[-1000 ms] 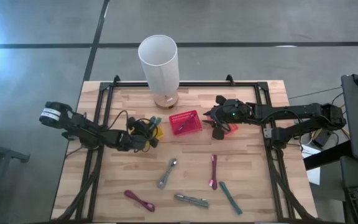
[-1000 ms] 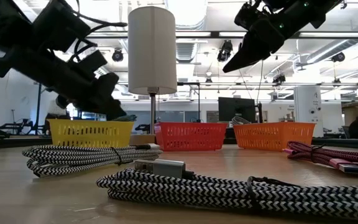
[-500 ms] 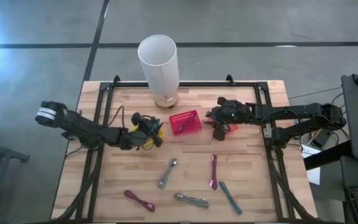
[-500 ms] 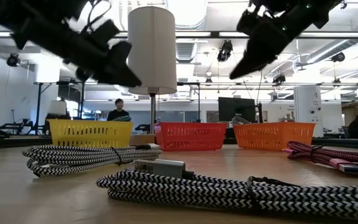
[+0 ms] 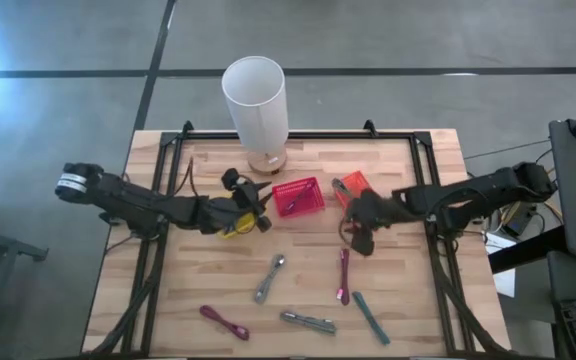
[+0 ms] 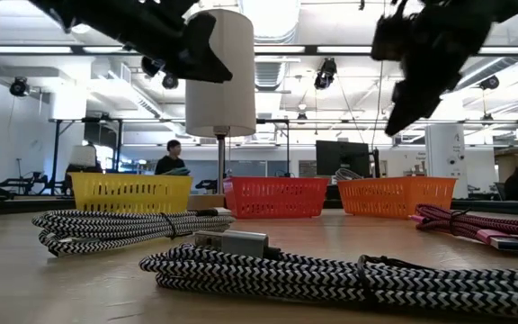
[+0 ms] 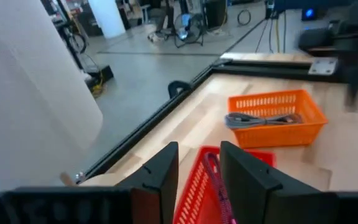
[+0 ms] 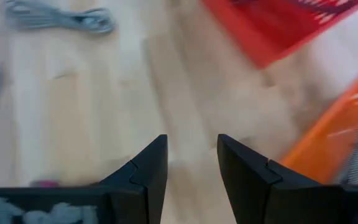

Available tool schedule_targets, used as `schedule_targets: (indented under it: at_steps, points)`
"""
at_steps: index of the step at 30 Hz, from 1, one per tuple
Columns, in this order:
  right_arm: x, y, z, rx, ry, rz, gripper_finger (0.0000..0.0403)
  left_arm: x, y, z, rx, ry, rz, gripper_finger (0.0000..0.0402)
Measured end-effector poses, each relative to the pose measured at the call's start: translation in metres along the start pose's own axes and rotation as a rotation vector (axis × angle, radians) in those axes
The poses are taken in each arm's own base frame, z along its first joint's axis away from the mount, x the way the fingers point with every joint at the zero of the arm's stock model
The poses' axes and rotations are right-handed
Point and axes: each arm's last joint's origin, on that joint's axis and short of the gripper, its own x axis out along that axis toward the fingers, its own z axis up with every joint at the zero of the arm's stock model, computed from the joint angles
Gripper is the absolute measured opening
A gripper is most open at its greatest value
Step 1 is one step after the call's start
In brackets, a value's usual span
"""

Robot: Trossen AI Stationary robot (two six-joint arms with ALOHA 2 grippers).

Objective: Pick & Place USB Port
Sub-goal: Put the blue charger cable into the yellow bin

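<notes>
Several coiled USB cables lie flat on the wooden table: a grey one (image 5: 270,277), a maroon one (image 5: 343,275), a teal one (image 5: 371,317), another grey one (image 5: 308,321) and a pink one (image 5: 225,322). Three small baskets stand in a row. The yellow one (image 5: 230,229) is partly hidden under my left arm. The red one (image 5: 298,197) holds a pink cable, and the orange one (image 7: 272,118) a grey cable. My left gripper (image 5: 258,215) hovers open between the yellow and red baskets. My right gripper (image 5: 358,240) hangs open just near of the orange basket, above bare wood.
A white lamp (image 5: 255,100) stands at the far edge behind the red basket. A black frame (image 5: 173,160) borders the table. In the low view, braided cables (image 6: 331,270) lie close in front. Bare wood shows between the baskets and the cables.
My left gripper has risen and shifted a little toward the red basket. My right gripper has moved from above the orange basket toward the near edge, closer to the maroon cable. Neither carries anything, and the cables and baskets have stayed put.
</notes>
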Motion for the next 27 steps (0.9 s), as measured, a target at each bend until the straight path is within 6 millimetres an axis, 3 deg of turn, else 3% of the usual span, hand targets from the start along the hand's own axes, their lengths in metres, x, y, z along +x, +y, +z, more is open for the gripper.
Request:
schedule_targets:
  at_steps: [8, 13, 23, 27]
  points:
    - [-0.007, 0.039, -0.025, 0.127, 0.019, 0.038, 0.0134, 0.019, 0.014, 0.013, -0.023, 0.083, -0.203, 0.0122]
    - [-0.009, 0.055, -0.039, 0.222, 0.059, 0.067, 0.0134, 0.024, 0.020, 0.016, -0.007, 0.076, -0.205, 0.0122]
    - [0.020, 0.089, -0.080, 0.386, 0.329, 0.053, 0.0134, 0.027, 0.024, 0.025, -0.001, 0.049, -0.189, 0.0122]
    - [0.030, 0.102, -0.087, 0.433, 0.418, 0.044, 0.0134, 0.027, 0.024, 0.028, 0.008, 0.040, -0.189, 0.0122]
